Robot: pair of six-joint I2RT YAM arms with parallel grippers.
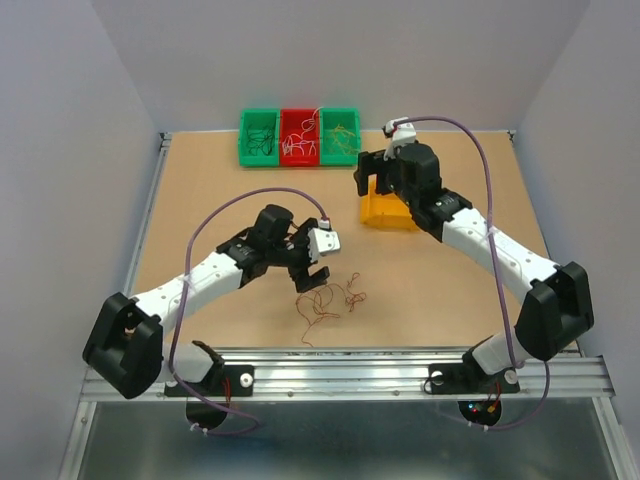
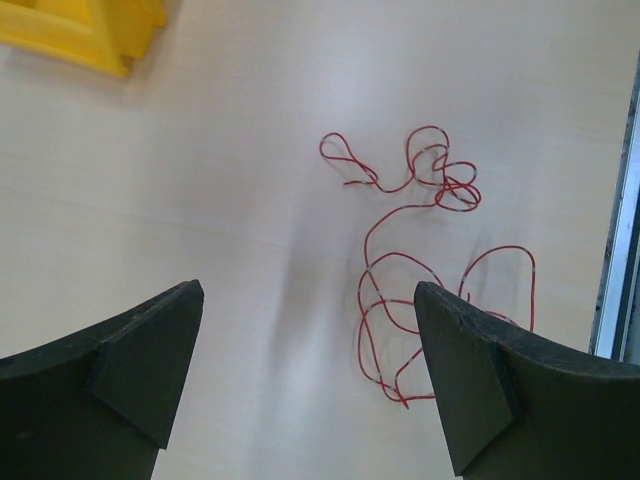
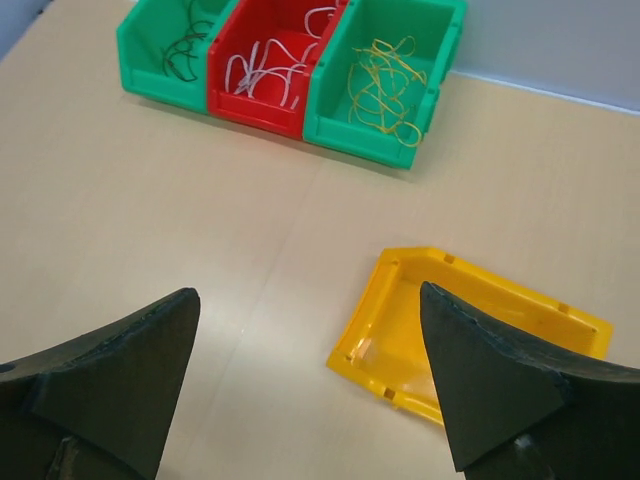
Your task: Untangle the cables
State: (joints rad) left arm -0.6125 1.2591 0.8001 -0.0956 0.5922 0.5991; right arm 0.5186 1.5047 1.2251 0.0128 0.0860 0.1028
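The cables (image 1: pixel 320 303) are a loose tangle of thin red curly wires on the table, near its front edge. In the left wrist view the red wire (image 2: pixel 452 190) loops just ahead of the right finger (image 2: pixel 470 370). My left gripper (image 1: pixel 311 278) (image 2: pixel 310 340) hovers right above the tangle, open and empty. My right gripper (image 1: pixel 372 178) (image 3: pixel 310 340) is open and empty over the left end of a yellow bin (image 1: pixel 392 210) (image 3: pixel 440 330), which holds nothing that I can see.
Three bins stand in a row at the back edge. The left green bin (image 3: pixel 160 85) holds dark wires, the red bin (image 3: pixel 250 108) white wires, and the right green bin (image 3: pixel 360 140) yellow wires. A metal rail (image 1: pixel 350 365) runs along the near edge.
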